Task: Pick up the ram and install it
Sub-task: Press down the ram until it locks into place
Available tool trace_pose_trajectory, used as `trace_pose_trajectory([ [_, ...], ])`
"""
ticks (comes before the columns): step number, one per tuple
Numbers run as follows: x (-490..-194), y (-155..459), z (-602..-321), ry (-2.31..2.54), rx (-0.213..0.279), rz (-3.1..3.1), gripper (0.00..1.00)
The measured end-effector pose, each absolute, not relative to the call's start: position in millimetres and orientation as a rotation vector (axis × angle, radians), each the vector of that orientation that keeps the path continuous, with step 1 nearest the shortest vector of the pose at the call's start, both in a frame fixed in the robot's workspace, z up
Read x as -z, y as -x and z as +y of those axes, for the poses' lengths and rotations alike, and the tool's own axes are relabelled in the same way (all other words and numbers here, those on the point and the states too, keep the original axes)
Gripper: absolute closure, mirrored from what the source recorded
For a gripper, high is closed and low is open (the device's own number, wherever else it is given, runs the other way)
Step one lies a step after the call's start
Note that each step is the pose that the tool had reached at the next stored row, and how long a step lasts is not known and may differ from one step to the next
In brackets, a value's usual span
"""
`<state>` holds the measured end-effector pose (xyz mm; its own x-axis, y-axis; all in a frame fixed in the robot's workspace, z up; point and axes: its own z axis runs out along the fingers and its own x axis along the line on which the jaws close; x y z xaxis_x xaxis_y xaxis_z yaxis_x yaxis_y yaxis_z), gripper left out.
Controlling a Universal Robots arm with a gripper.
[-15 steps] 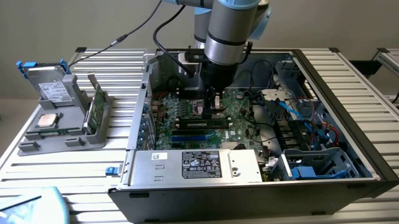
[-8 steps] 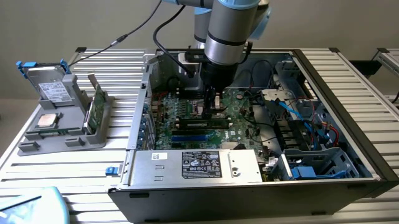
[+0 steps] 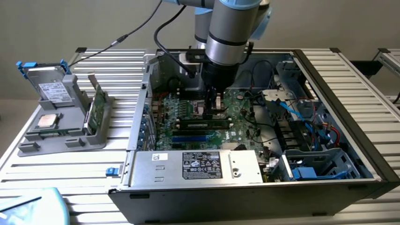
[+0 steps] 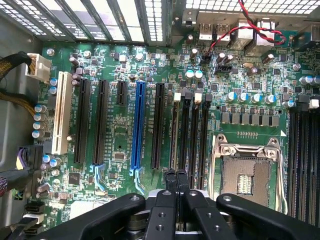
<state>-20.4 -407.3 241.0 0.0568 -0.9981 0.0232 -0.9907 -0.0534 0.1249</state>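
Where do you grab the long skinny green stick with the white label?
Probably by the middle of its top long edge, pinching the two flat faces and coming straight down from above: the long, narrow dark-green ram stick appears to stand on edge across the green motherboard.

Lab or assembly test bench: slatted aluminium table (image 3: 56, 173), open computer case (image 3: 350, 140) exposing its motherboard (image 4: 125, 135), grey parts fixture (image 3: 59, 136) at exterior view's left, industrial robot arm (image 3: 228, 33) over the case.

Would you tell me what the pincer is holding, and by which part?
It cannot be told: the pincer is right by the ram on the motherboard.
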Motion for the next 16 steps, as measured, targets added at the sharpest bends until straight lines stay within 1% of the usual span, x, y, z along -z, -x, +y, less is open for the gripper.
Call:
trace_pose_trajectory([
  [8, -241, -5, -408, -2.203, 0.106, -2.084, 0.89],
  [16, -232, -6, -406, -2.203, 0.107, -2.084, 0.89],
])
